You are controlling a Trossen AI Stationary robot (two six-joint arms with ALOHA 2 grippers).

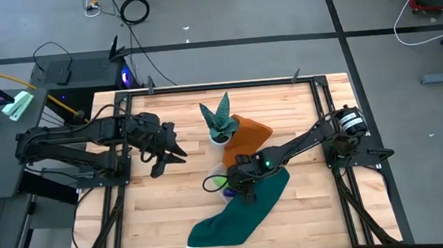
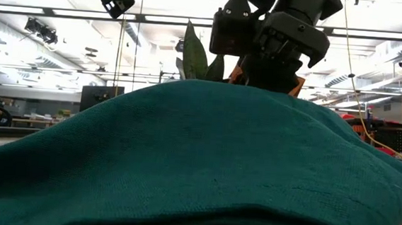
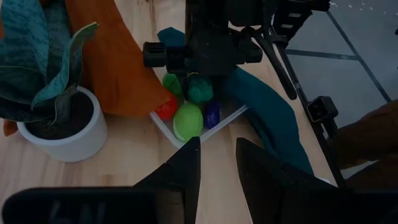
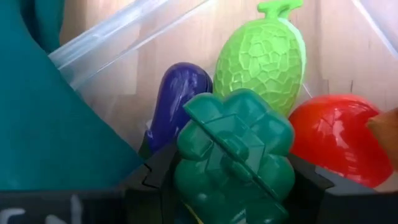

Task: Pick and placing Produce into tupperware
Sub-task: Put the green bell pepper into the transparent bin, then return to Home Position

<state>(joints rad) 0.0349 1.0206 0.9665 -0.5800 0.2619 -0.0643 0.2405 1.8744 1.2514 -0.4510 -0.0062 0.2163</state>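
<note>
- At the table's centre, just toward 6 o'clock from the potted plant (image 1: pixel 220 124), you have the right gripper (image 4: pixel 233 180) clenched on a dark green bumpy toy vegetable (image 4: pixel 233 155), held over the clear tupperware (image 3: pixel 163 124).
- Count the produce in the right wrist view: four pieces. Besides the gripped dark green one there is one light green netted melon (image 4: pixel 262 56), one purple eggplant (image 4: pixel 176 102) and one red ball (image 4: pixel 333 143), all three lying inside the box.
- The left wrist view gives you the same pieces in the box: red (image 3: pixel 166 109), light green (image 3: pixel 188 121) and purple (image 3: pixel 212 114), plus a green shape behind them that you cannot identify for sure.
- You see two cloths: one teal cloth (image 1: pixel 244 209) running from the box toward 7 o'clock, and one orange cloth (image 1: pixel 248 136) at 3 o'clock of the plant pot.
- The left gripper (image 1: pixel 172 154) hangs unclenched at 9 o'clock of the plant, well apart from the box.
- Hidden from you: in the high view the right arm covers part of the tupperware and its contents.
- In the low view the teal cloth fills the foreground, blocking the box entirely; plant leaves, a bit of the orange cloth, the left gripper and the right gripper's body show above it.
- The red ball is partly covered by the orange cloth in the right wrist view.
</note>
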